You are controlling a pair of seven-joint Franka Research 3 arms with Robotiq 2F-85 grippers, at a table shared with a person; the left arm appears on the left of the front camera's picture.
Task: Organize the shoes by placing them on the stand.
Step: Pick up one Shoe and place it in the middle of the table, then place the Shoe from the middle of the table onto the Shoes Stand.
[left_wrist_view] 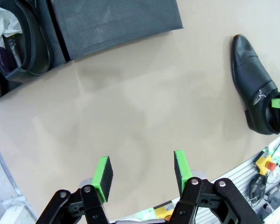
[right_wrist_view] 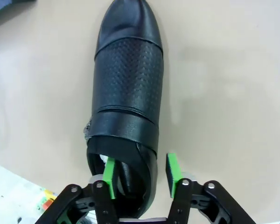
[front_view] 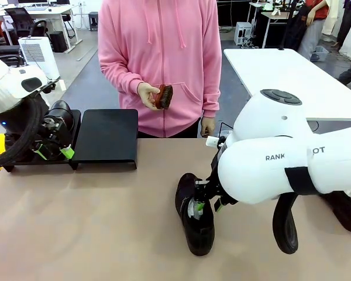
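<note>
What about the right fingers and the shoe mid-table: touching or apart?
Cannot tell. In the right wrist view the right gripper straddles a side wall of the shoe: there is a gap outside, but the inner finger's tip is hidden in the opening.

From my feed the right arm [front_view: 269, 164] buries most of a shoe [front_view: 346, 212] at the bench's [front_view: 105, 222] right edge, and the left arm [front_view: 17, 137] blocks the stand's left section [front_view: 76, 124]. Left wrist cam crops another shoe [left_wrist_view: 25, 44] on the stand at the frame corner. The person's hand [front_view: 147, 93] half-covers the brush [front_view: 164, 96].
</note>
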